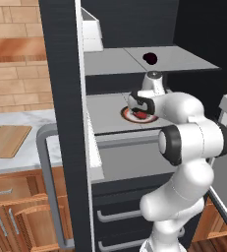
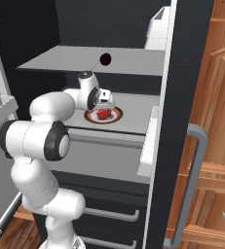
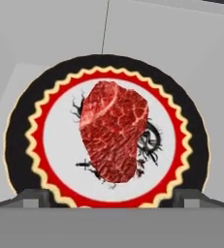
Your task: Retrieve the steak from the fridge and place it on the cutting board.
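Note:
The steak (image 3: 113,133), red with pale marbling, lies flat on a round plate (image 3: 21,145) with a black and red scalloped rim, on the fridge's (image 1: 66,98) middle shelf. My gripper (image 3: 112,196) hangs straight above it, open, with its jaws spread wider than the meat and nothing between them. From the base views the steak (image 1: 142,114) (image 2: 103,114) peeks out just beneath the gripper (image 1: 140,106) (image 2: 104,99). The tan cutting board (image 1: 7,140) lies on the marble counter to the left of the fridge.
A dark maroon ball (image 1: 150,58) (image 2: 104,59) sits on the shelf above the hand. The open door carries a grey bar handle (image 1: 43,187) (image 2: 194,180) and white door bins. Drawers (image 1: 120,214) lie below the shelf.

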